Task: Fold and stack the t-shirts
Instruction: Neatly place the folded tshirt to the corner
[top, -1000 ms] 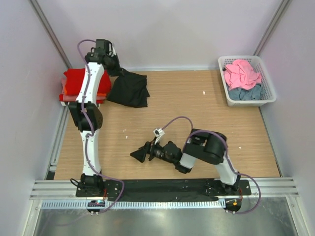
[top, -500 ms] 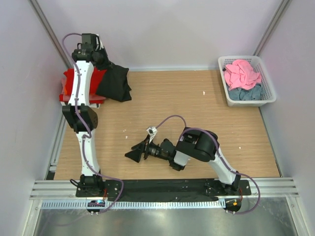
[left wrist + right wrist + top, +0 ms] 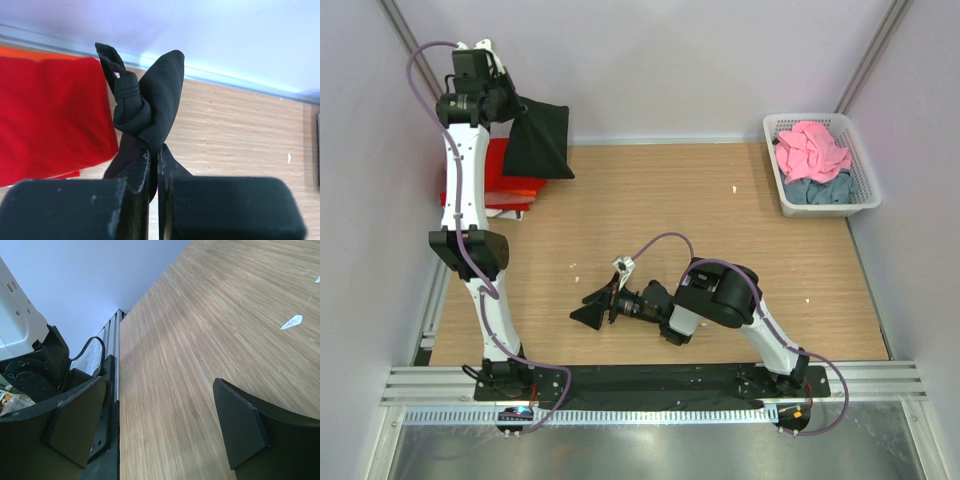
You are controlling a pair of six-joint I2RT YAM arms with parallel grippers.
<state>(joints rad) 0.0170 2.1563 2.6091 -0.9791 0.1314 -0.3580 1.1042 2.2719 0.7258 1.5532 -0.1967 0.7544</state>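
Note:
My left gripper (image 3: 512,104) is shut on the folded black t-shirt (image 3: 540,140) and holds it in the air at the far left, over the stack with the red t-shirt (image 3: 498,165). In the left wrist view the black cloth (image 3: 150,105) bunches above the closed fingertips (image 3: 154,155), with the red shirt (image 3: 50,115) below to the left. An orange shirt edge (image 3: 510,195) and a white one (image 3: 505,211) show under the red. My right gripper (image 3: 588,308) is open and empty, low over the wooden table (image 3: 720,230); its view shows only bare wood between the fingers (image 3: 235,425).
A white lattice basket (image 3: 865,185) at the far right holds a pink shirt (image 3: 812,148) on a grey-blue one (image 3: 818,190). Small white scraps (image 3: 735,188) lie on the wood. Walls close in at the left, back and right.
My left arm has lifted the black shirt off the table and swung it left, over the red stack. My right gripper has slid a little to the left, still open.

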